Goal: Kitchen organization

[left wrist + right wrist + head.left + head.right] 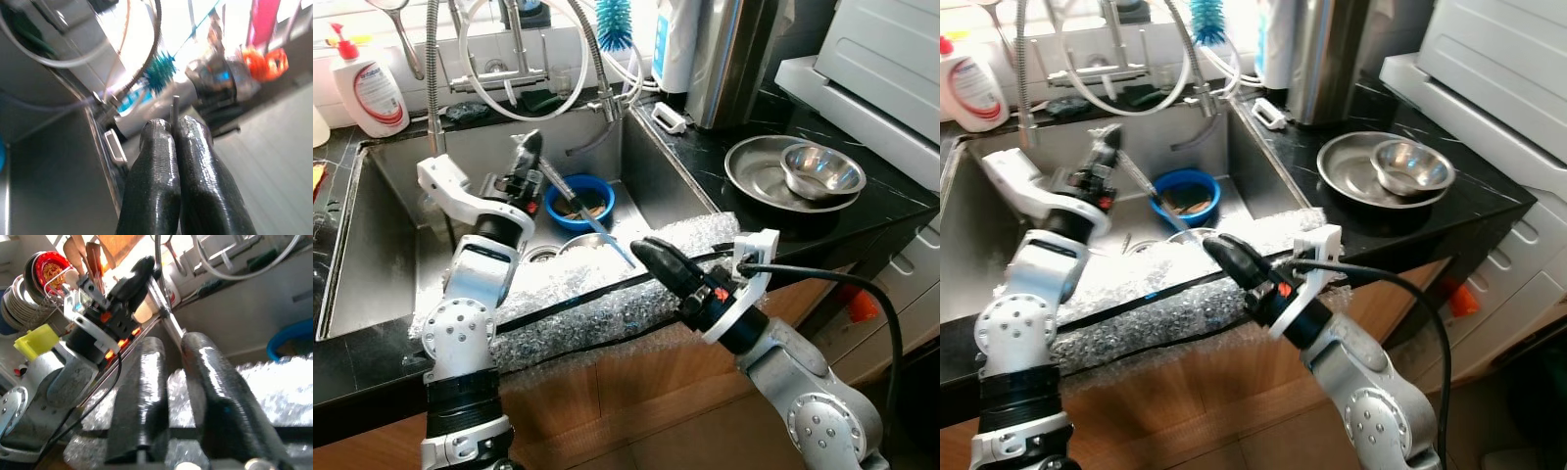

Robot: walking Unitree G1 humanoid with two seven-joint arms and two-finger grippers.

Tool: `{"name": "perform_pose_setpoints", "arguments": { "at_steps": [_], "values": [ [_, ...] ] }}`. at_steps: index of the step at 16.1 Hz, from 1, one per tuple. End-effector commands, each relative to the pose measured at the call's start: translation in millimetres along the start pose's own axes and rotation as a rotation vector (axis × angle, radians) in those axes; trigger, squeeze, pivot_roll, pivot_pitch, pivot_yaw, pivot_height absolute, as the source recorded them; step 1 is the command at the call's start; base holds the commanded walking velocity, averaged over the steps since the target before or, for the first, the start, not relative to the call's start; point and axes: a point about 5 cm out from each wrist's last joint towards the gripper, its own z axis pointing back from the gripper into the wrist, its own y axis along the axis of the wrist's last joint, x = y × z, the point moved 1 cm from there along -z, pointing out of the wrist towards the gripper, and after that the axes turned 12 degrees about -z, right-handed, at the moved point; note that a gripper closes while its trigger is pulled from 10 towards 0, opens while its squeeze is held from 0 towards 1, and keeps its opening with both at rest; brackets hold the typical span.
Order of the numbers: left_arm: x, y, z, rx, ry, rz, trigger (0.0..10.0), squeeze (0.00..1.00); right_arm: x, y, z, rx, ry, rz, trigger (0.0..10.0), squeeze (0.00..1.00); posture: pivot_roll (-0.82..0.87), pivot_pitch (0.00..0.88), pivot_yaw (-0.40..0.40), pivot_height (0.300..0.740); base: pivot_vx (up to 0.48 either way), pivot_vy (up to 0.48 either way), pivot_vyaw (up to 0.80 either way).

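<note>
**Utensil held over sink**

My left claw [530, 147] is clamped on a thin metal utensil [576, 201]. Its long axis slopes toward 4 o'clock, above the blue bowl [579, 203]. My right claw [644, 251], slightly parted, hovers over bubble wrap [607, 304].

Bright backlight (window glare), blurred wrists.

Left claw [530, 147] clamped, right claw [641, 250] parted.

Hoses [570, 59] crowd the sink's [382, 245] back; blue bowl [579, 201] occupies its floor
</note>
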Motion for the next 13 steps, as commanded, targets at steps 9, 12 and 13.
{"name": "perform_pose_setpoints", "arguments": {
  "at_steps": [9,12,13],
  "values": [
    [-41.5,78,-0.2,0.452,0.392,-0.15,0.0,0.0,0.1,9,-4.6,0.031,-0.032,0.054,10.0,0.0,-0.12,0.043,-0.013,0.74,0.0,0.0,0.0],
    [-19.0,73,-8.9,0.409,0.303,-0.651,10.0,0.0,-3.1,19,-9.6,0.073,-0.065,0.14,10.0,0.0,-0.13,0.029,-0.01,0.74,0.0,0.0,0.0],
    [-14.3,51,-9.6,0.346,0.233,-0.839,10.0,0.0,-1.6,22,-10.5,0.086,-0.108,0.21,10.0,0.0,-0.15,0.013,-0.002,0.74,0.0,0.0,0.0]
  ]
}}
